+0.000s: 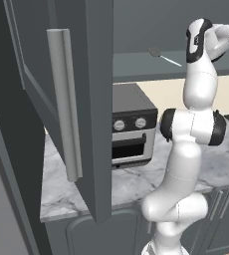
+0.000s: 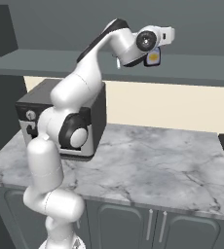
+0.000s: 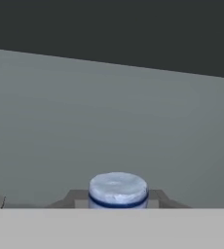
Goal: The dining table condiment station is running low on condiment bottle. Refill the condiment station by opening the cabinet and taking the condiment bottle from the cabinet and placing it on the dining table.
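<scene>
The cabinet door stands swung open at the left, with its long grey bar handle facing me. My arm reaches up to the cabinet shelf. There my gripper is shut on the condiment bottle, a small dark bottle with a pale label. In the hand view its pale blue cap sits between my fingertips, with the grey cabinet interior behind it. The dining table is out of view.
A toaster oven stands on the marble worktop below the cabinet. A spatula lies on the shelf to the left of my hand. The open door juts out over the worktop's left end.
</scene>
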Motion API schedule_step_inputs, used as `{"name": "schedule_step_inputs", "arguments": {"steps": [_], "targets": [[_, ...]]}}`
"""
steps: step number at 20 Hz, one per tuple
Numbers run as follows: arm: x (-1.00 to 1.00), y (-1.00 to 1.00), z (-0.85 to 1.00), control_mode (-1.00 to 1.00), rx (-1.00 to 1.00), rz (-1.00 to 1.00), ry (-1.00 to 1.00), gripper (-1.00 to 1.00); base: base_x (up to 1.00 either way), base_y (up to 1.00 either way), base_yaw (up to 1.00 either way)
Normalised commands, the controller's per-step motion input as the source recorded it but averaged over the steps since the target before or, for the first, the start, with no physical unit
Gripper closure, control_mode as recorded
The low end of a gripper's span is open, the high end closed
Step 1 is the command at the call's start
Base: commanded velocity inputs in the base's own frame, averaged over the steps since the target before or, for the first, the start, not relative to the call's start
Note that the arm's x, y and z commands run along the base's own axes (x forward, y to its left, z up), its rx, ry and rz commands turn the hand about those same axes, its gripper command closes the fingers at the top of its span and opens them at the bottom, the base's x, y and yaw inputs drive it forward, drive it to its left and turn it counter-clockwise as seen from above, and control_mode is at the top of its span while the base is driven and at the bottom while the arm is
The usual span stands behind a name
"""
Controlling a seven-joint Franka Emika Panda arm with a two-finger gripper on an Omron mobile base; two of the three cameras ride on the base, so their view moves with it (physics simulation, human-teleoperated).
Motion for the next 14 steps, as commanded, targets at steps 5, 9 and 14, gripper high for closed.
{"name": "schedule_step_inputs", "arguments": {"steps": [5,9,14], "targets": [[-0.26,0.00,-0.16,-1.00,0.00,0.00,-0.02,1.00,0.00,0.00,0.00],[-0.97,0.00,0.00,-1.00,0.00,0.00,-0.19,1.00,0.00,0.00,0.00],[-1.00,-0.14,0.01,-1.00,0.03,0.00,-0.20,1.00,0.00,0.00,0.00]]}}
